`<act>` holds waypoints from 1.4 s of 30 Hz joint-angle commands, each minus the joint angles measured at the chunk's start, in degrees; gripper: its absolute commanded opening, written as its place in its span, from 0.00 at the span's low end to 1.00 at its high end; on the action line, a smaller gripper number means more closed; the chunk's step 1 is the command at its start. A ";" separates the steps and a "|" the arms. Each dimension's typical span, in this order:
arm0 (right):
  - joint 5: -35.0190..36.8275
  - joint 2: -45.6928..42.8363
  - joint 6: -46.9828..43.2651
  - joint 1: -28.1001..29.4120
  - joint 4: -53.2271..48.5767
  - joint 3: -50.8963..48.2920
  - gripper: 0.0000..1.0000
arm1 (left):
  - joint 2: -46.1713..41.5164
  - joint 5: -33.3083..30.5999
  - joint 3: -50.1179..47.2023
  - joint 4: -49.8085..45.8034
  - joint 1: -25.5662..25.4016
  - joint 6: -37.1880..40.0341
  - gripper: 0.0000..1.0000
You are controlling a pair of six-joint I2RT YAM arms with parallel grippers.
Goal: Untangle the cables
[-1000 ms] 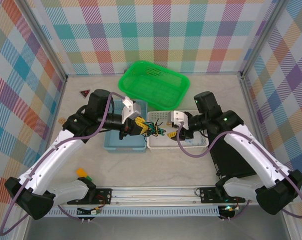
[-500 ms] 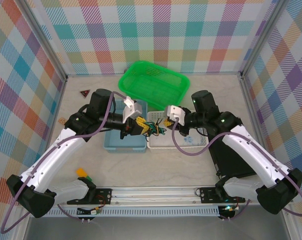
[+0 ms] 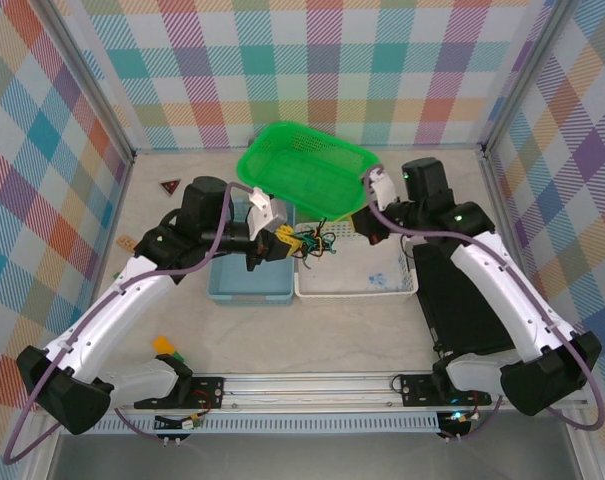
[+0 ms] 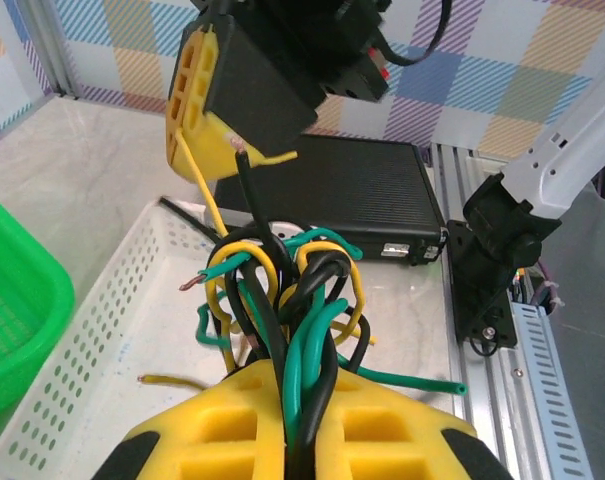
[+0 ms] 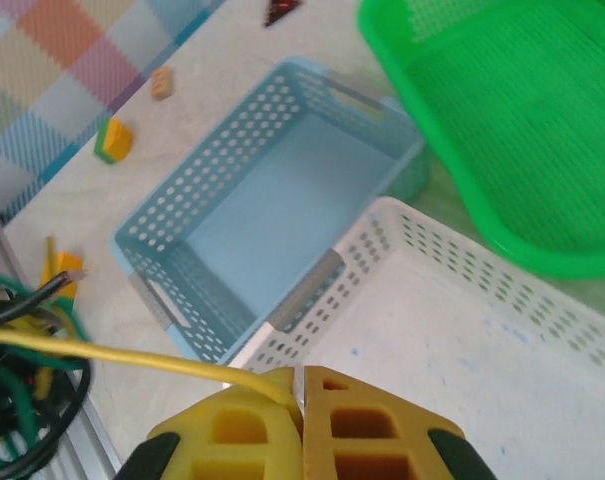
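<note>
Plaid-walled cell, pale stone-look bench; bright green plastic mesh basket at the back, light blue perforated plastic basket and white perforated plastic tray side by side mid-bench, flat black metal box right of the tray

Tangle of thin black, yellow and green cables is held in the air above the left end of the white tray, not resting in any basket

Left gripper is clamped nearly shut on the base of the tangle. Left wrist view shows black and green strands pinched between its yellow fingers, with the loops fanning out beyond them. Reads as an anchor hold, so the knot has something to pull against

Right gripper is fully closed on one strand, the yellow cable. Right wrist view shows that wire entering the slit between the shut jaws and running back to the knot

Right gripper sits near the front edge of the green basket, apart from the left gripper, so the yellow cable spans between the two. Judged as drawing one strand out of the bundle

A black strand end lies just beside the right gripper in the left wrist view; cannot tell if it is pinched too

Bundle looks knotted, so the task is judged early. Risks: the yellow cable slips from the jaws, or the pull tightens the knot
</note>
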 commanded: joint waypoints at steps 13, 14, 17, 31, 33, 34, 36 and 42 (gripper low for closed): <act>17.92 -2.25 13.64 -16.57 -4.22 1.10 0.00 | -5.38 4.48 -0.70 -10.05 0.02 -2.41 0.00; 17.01 -2.48 13.37 -16.59 -3.74 0.81 0.00 | -5.48 3.75 -0.75 -10.08 0.00 -2.98 0.00; 13.63 -3.16 13.67 -16.58 -2.16 -0.29 0.00 | -6.36 1.23 -1.38 -10.02 0.51 -4.53 0.00; 11.92 2.20 27.23 -14.91 1.56 -0.26 0.00 | -9.59 -2.95 -9.67 -1.19 16.84 -23.74 0.00; 14.25 4.69 30.36 -13.58 1.57 0.79 0.00 | -9.98 0.79 -12.09 2.86 18.99 -26.30 0.00; 15.19 6.14 31.60 -12.85 1.34 1.60 0.00 | -10.18 2.12 -13.37 4.91 20.01 -27.37 0.00; 16.87 8.88 33.58 -11.58 0.08 3.68 0.00 | -10.22 3.62 -15.18 7.25 21.34 -28.62 0.00; 9.43 10.57 26.72 -9.21 -6.67 3.47 0.00 | -9.50 5.95 -17.19 7.54 22.50 -27.53 0.00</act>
